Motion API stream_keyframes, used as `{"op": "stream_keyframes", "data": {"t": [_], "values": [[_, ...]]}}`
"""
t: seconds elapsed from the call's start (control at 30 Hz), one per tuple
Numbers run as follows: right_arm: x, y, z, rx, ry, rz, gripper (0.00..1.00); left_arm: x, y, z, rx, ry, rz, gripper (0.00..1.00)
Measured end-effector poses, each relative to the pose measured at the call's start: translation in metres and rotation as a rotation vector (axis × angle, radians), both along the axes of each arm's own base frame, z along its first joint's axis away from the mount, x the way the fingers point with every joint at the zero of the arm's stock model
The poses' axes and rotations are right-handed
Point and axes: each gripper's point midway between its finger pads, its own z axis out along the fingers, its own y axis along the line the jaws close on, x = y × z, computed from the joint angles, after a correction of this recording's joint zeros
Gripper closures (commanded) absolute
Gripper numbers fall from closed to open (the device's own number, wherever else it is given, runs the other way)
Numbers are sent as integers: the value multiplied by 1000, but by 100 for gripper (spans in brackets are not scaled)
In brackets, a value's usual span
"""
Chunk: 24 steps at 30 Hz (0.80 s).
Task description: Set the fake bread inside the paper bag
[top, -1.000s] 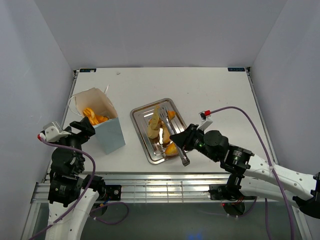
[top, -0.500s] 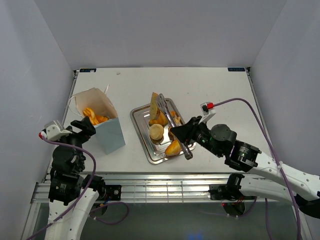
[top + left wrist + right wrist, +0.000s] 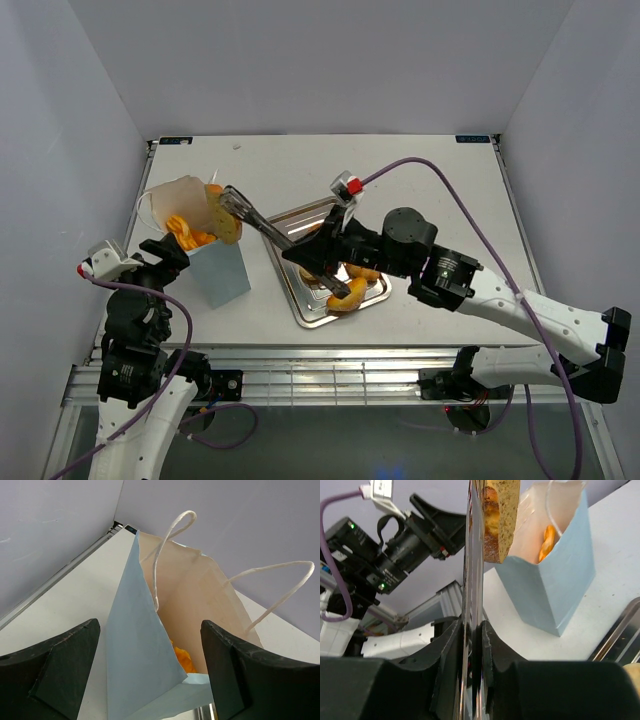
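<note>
Presently: right end effector (image 3: 303, 250), clamped on tongs (image 3: 262, 224), holds bread slice (image 3: 229, 222) upright over bag (image 3: 222, 272) mouth, near tabletop's left edge; release path judged straight down. Left end effector (image 3: 163, 253), open, flanks bag.

No legible txt anywhere. Closest thing, right wrist view: white tag (image 3: 382, 486) on the purple cable (image 3: 335, 499), w/ dark marks on it, too blurred to read. Top view: 2 small dark stickers at the far corners of the worktop (image 3: 420, 180), left sticker (image 3: 175, 139) and right sticker (image 3: 472, 139), both too small to make out.
</note>
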Motion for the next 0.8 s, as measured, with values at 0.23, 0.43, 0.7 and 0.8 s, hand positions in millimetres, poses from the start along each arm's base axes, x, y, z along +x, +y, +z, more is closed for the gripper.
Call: {"op": "stream_keyframes", "data": {"t": [0.23, 0.43, 0.7, 0.8], "values": [[-19, 36, -45, -110, 11, 139, 91, -1, 2, -2, -2, 7, 13, 8], [-20, 48, -57, -143, 7, 157, 91, -1, 3, -2, -3, 6, 20, 8], [-5, 64, -27, -102, -54, 118, 89, -1, 3, -2, -4, 5, 20, 7], [2, 67, -17, -87, -81, 91, 88, -1, 3, -2, -5, 5, 20, 7]]}}
